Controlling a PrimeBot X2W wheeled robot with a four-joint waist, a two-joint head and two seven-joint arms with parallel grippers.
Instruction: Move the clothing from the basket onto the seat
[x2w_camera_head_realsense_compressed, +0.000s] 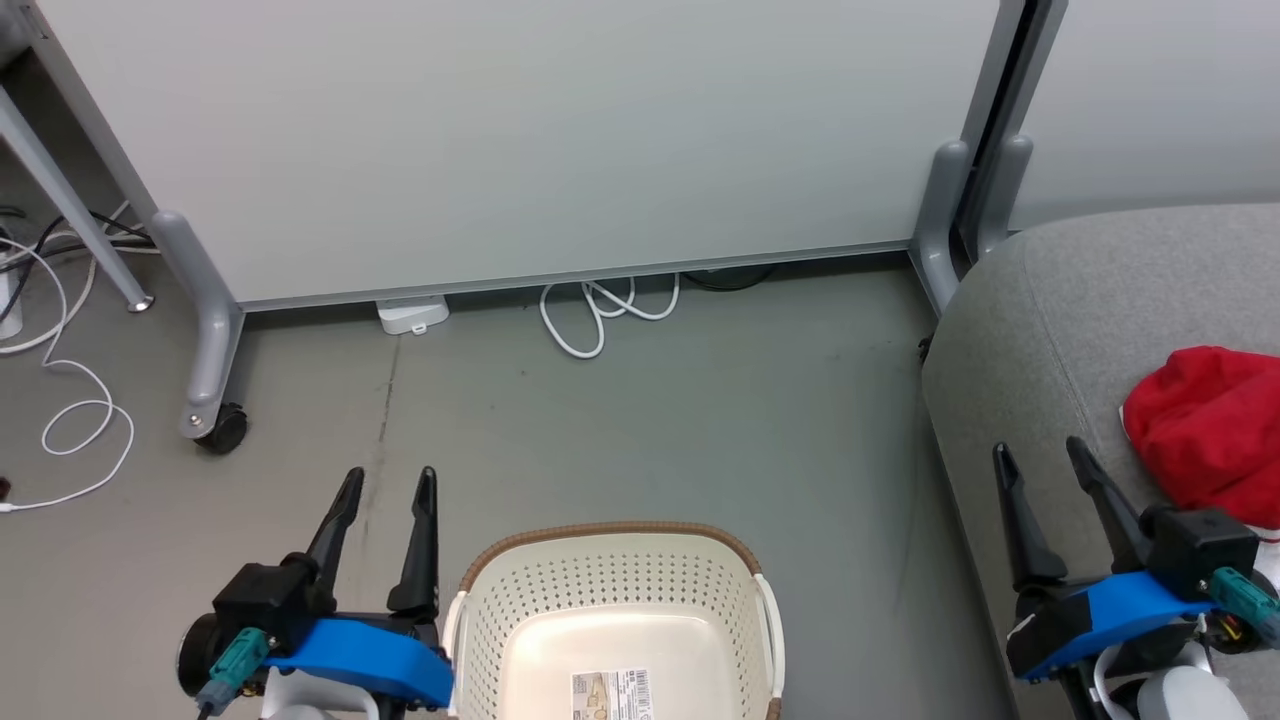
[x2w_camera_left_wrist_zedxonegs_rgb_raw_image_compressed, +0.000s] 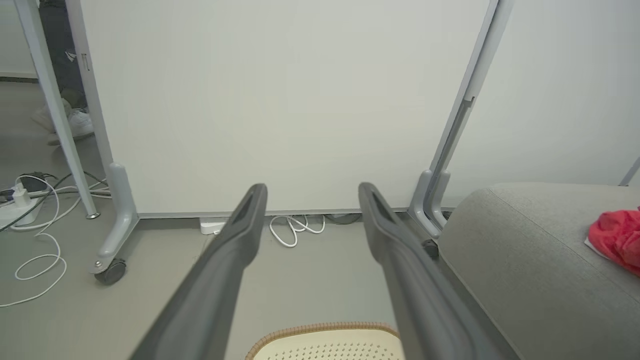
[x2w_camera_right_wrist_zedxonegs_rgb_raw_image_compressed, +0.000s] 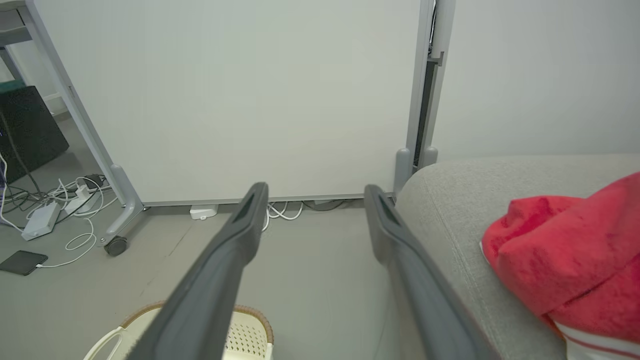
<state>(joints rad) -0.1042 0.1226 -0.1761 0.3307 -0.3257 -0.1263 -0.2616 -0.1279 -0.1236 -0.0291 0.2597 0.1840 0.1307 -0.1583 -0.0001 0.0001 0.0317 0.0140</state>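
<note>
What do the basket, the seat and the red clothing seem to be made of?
Basket: likely smooth cream plastic, given its punched holes, with a brown woven-look rim. Seat: grey woven fabric, visibly textured, matte. Clothing: soft fuzzy red cloth, perhaps fleece.

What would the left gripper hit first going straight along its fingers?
Probably the white partition panel, near its bottom edge by the coiled white cable. The left gripper points over floor until then; depth is unclear.

Fingers: we see long dark tapered fingers (x2w_camera_head_realsense_compressed: 415, 550), two per wrist.
Shells: we see blue shells (x2w_camera_head_realsense_compressed: 370, 655) under black blocks (x2w_camera_head_realsense_compressed: 270, 600).
Plug: teal plug (x2w_camera_head_realsense_compressed: 235, 665) at the left shell's eight o'clock.
</note>
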